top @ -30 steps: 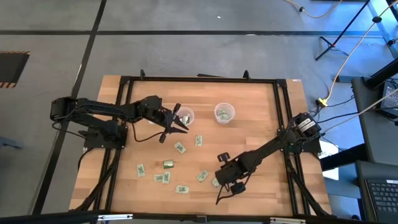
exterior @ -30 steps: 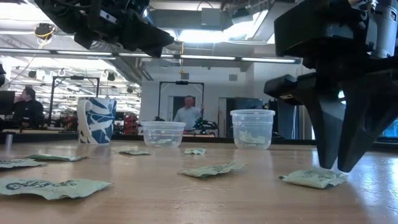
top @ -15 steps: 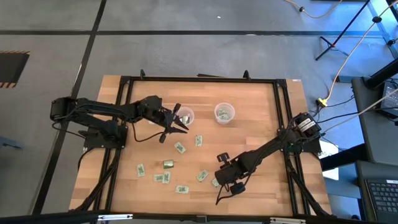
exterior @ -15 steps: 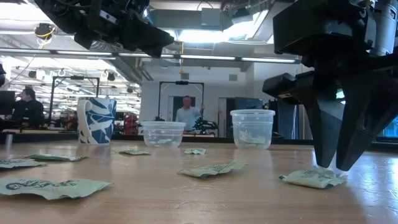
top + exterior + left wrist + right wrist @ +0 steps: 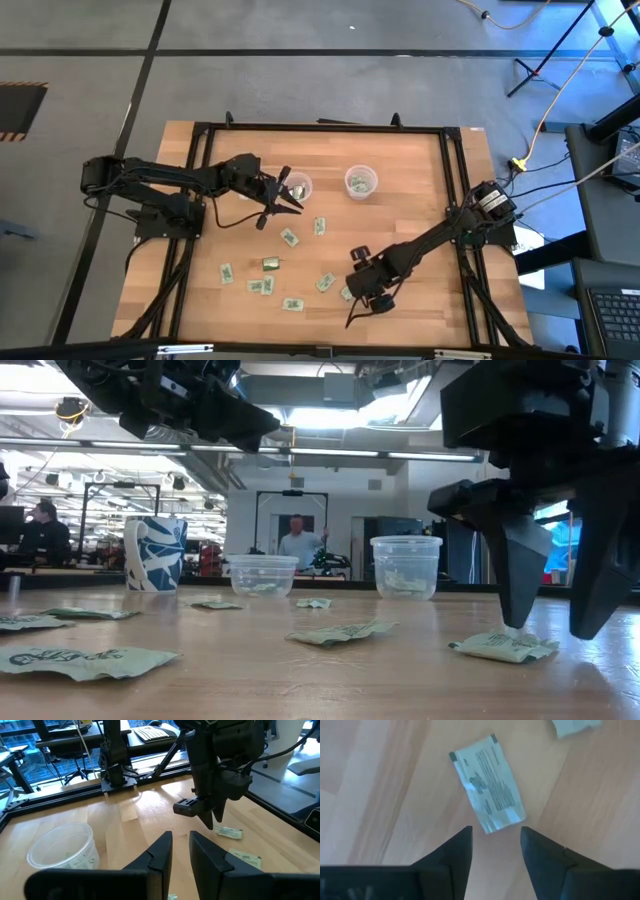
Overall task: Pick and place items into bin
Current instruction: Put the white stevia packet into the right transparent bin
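This is a robotics lab inside a large open-plan office. The wooden desk (image 5: 400,190) sits in a black metal frame (image 5: 320,128) on a grey floor marked with dark tape lines (image 5: 300,52), and cables (image 5: 560,95) trail off toward 2 o'clock, where a tripod foot (image 5: 540,55) stands. At 4 o'clock a keyboard (image 5: 612,320) lies on a neighbouring workstation. Across the desk, the low view takes in ceiling strip lights (image 5: 340,455), exposed ducting, a doorway with a person (image 5: 300,542) standing in it, and another person (image 5: 42,530) seated at 9 o'clock. The left wrist view shows office chairs (image 5: 75,755) by tall windows.
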### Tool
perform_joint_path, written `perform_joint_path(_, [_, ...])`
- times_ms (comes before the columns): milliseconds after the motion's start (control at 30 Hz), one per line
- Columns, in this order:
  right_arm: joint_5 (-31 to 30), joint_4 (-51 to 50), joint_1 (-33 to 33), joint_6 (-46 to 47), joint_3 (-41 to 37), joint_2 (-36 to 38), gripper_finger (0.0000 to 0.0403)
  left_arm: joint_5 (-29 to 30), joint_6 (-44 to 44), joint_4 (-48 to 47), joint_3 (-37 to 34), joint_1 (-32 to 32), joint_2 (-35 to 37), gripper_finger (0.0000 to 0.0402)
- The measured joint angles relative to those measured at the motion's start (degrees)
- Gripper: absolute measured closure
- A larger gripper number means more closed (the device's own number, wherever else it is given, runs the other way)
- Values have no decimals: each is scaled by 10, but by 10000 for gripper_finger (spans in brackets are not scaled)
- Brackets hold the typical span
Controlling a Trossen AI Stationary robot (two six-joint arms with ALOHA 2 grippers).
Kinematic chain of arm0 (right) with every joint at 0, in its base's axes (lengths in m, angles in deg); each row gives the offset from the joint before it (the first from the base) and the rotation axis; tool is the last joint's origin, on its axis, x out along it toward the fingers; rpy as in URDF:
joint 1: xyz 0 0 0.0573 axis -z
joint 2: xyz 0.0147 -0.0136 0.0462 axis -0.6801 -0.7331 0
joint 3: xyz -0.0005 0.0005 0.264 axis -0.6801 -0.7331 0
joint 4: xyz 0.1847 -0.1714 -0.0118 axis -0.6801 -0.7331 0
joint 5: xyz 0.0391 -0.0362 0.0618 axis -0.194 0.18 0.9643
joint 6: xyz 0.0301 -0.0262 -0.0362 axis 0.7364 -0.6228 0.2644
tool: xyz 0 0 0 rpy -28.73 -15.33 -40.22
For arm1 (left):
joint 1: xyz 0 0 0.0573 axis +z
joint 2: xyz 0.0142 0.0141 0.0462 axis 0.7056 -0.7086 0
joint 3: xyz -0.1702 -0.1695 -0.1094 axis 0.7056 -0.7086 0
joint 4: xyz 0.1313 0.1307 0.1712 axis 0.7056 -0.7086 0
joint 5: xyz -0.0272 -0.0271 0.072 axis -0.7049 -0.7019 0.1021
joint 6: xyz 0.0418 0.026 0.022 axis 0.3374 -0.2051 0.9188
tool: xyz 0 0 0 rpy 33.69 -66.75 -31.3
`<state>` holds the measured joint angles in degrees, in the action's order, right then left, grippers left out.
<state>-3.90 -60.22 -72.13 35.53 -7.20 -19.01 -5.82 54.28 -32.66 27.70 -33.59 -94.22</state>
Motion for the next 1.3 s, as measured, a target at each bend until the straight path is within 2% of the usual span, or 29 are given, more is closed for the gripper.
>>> perform_joint_path(233, [0, 22, -1, -47, 0, 0, 233, 0, -2, 0, 0, 0, 0, 341])
perform_joint_path(533, [-16, 33, -1, -52, 0, 0, 237, 0, -2, -1, 0, 0, 0, 341])
perform_joint_path(1033, [-16, 40, -3, -67, 0, -6, 330, 0, -2, -59, 0, 0, 0, 341])
perform_joint_path(1300, [-16, 52, -8, -81, 1, -23, 350, 0, -2, -61, 0, 0, 0, 340])
